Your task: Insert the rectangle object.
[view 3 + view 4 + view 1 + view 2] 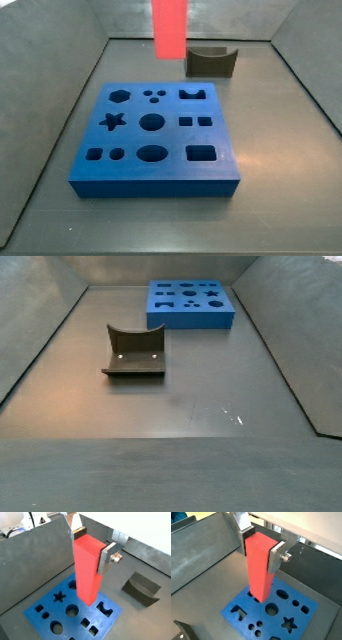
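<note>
My gripper (92,548) is shut on the top of the rectangle object (87,577), a tall salmon-red block, and holds it upright; both also show in a wrist view (261,548) (259,577). Its lower end hangs in the air over the blue board (65,586) with its shaped holes, apart from it. In a side view only the block's lower part (170,28) shows at the top, above the far side of the board (154,182); the gripper is out of frame there. In a side view the board (190,318) shows but the block and gripper do not.
A dark olive curved block (211,62) stands on the floor beyond the board's far right corner; it also shows in a side view (134,351) and in a wrist view (141,588). Grey walls enclose the floor on all sides.
</note>
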Robot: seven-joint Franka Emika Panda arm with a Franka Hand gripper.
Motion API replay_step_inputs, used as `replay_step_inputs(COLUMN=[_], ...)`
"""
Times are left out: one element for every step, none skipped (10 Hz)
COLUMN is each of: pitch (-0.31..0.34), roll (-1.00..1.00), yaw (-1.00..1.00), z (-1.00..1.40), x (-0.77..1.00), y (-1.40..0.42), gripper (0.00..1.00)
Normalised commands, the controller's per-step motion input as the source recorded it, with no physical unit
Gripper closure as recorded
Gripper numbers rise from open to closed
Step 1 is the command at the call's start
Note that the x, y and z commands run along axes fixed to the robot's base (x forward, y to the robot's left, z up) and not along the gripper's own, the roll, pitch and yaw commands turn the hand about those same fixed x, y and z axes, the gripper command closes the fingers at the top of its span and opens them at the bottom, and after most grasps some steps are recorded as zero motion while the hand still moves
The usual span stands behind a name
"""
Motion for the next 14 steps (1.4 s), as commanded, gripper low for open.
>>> replay_step_inputs(pitch=[0.000, -0.011, 0.007, 0.021, 0.031, 0.036, 0.064, 0.106, 0.200, 0.187, 0.143, 0.080, 0.034, 0.010], roll=[-0.01, 0.00, 0.10, 0.13, 0.16, 0.18, 0.21, 0.19, 0.16, 0.07, 0.00, -0.10, -0.13, -0.05], yaw=[0.00, 0.00, 0.00, 0.00, 0.00, 0.00, 0.00, 0.00, 0.03, 0.14, 0.15, 0.26, 0.10, 0.00], z=[-0.05, -0.25, -0.21, -0.25, -0.38, -0.57, -0.60, -0.65, -0.62, -0.55, -0.40, -0.43, -0.27, -0.01], x=[0.00, 0.03, 0.82, 0.81, 0.80, 0.77, 0.75, 0.69, 0.61, 0.60, 0.45, 0.31, 0.21, 0.02], y=[0.09, -0.16, -0.69, -0.67, -0.63, -0.62, -0.57, -0.55, -0.52, -0.46, -0.36, -0.23, -0.07, 0.00], gripper=[1.00, 1.00, 1.00, 1.00, 1.00, 1.00, 1.00, 1.00, 1.00, 1.00, 1.00, 1.00, 1.00, 1.00])
